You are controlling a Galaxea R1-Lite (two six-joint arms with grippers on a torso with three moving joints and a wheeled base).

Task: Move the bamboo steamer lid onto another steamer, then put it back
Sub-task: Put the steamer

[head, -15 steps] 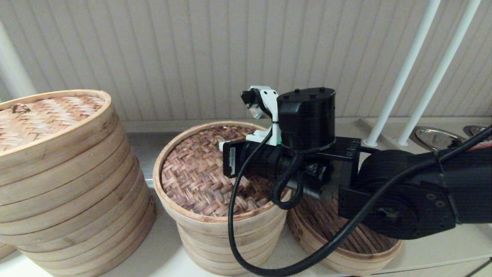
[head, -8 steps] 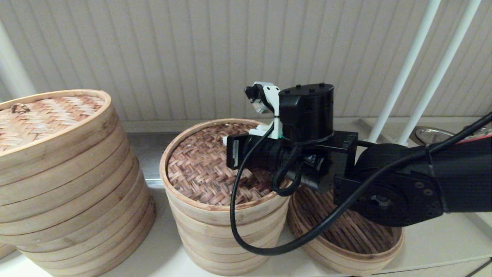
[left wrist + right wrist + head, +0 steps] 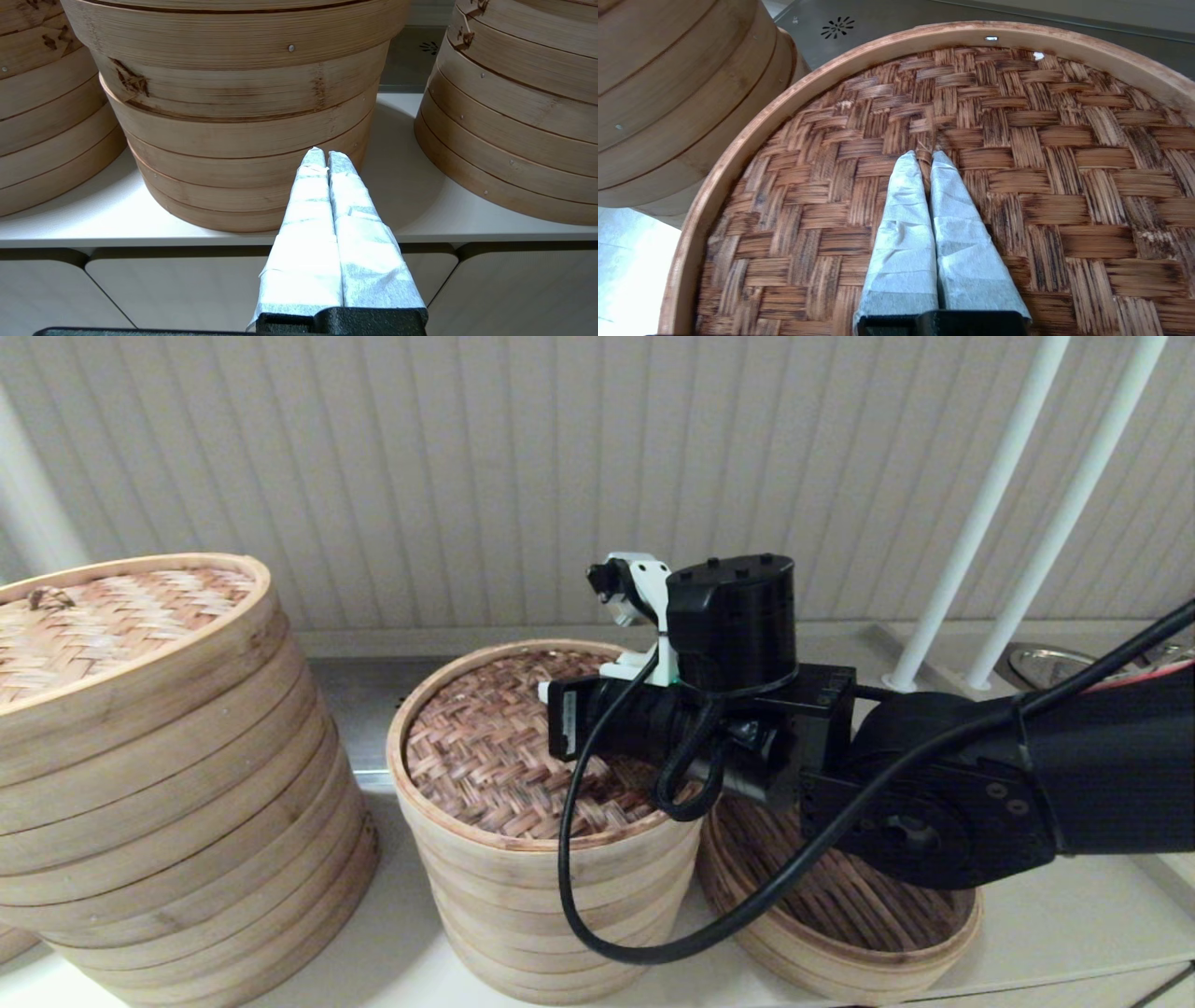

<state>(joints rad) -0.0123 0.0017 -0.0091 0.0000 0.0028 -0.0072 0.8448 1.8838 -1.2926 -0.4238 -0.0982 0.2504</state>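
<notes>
While steamers stood on the pale counter before a ribbed wall, the right gripper pinched the bamboo steamer lid's small tuft.

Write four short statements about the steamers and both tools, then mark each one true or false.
1. The right tool is pinched shut at the middle of the bamboo steamer lid. True.
2. The lid covers the shallow steamer. False: it sits on the middle stack, and the shallow steamer is uncovered.
3. The left tool is wide open. False: it is shut, empty, and pointing at a stack's side.
4. The big stack carries a lighter woven lid. True.
</notes>
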